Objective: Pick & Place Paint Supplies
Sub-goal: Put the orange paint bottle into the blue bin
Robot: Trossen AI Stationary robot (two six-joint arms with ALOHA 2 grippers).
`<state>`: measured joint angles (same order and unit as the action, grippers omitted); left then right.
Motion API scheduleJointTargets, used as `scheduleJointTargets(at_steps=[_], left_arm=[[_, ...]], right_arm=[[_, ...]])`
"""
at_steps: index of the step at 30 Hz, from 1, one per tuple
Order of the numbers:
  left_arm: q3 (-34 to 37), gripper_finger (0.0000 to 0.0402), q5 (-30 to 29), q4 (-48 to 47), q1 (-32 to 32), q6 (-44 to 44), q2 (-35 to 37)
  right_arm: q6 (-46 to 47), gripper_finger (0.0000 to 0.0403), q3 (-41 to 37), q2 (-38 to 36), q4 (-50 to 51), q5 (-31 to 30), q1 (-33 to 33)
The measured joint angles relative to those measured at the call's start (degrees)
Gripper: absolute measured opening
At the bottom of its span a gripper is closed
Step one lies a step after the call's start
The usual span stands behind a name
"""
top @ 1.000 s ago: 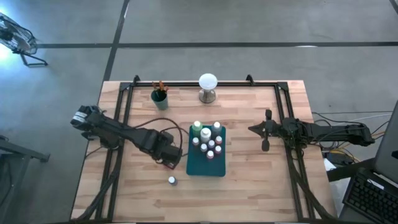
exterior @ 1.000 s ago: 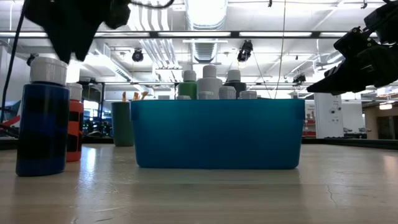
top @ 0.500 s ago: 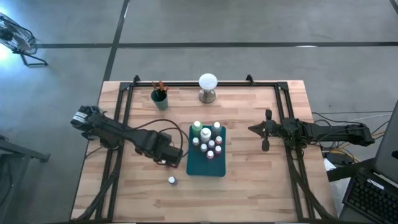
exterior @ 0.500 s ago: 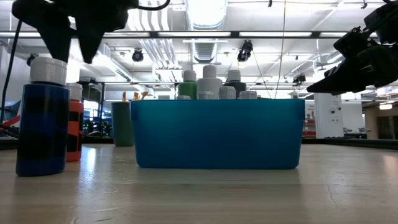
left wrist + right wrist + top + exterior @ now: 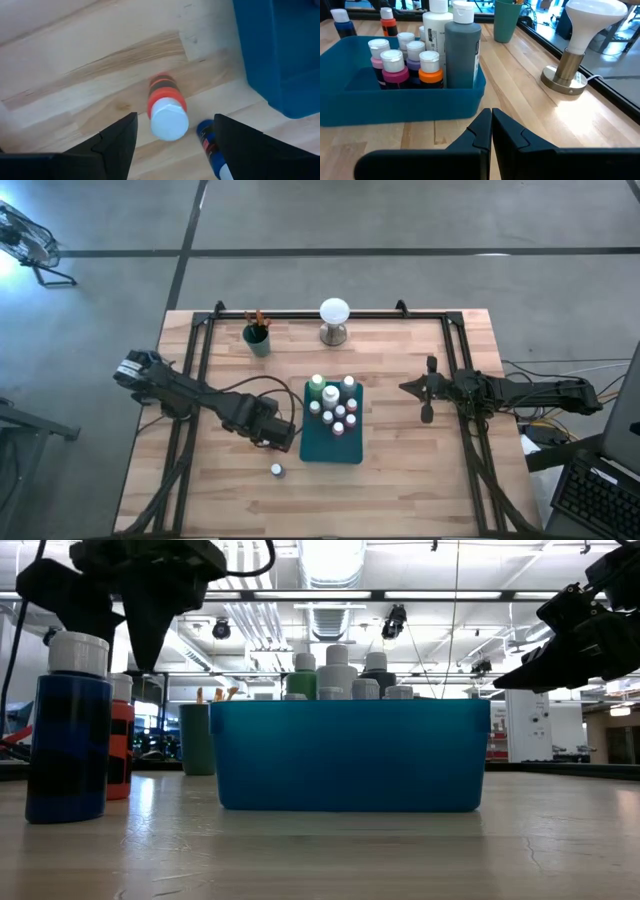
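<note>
High view: blue bin (image 5: 332, 442) of bottles mid-table; left hand (image 5: 277, 432) part open, empty, above upright red bottle (image 5: 166, 102) just beside bin; right hand (image 5: 428, 391) shut, empty, near right edge; blue bottle (image 5: 277, 470) toward front edge.

A red bottle (image 5: 166, 102) with a white cap stands upright on the table, just beside the teal bin's left wall. A blue bottle (image 5: 277, 470) stands nearer the table's front edge. Inside the bin, roughly 9 white-capped bottles (image 5: 334, 408) stand upright. 2 brushes (image 5: 257, 319) stick up from a green cup near the back edge.
</note>
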<state>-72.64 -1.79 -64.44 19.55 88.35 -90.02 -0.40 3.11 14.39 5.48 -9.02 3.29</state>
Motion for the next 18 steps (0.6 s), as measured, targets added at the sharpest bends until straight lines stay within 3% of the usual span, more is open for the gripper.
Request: scheduleJointTargets(at_steps=[18], left_arm=[[4.20,0.0263,1.69,4.20,0.00,-0.04,-0.04]], right_arm=[[0.68,0.0008,-0.02,-0.02,-0.02,0.00,0.02]])
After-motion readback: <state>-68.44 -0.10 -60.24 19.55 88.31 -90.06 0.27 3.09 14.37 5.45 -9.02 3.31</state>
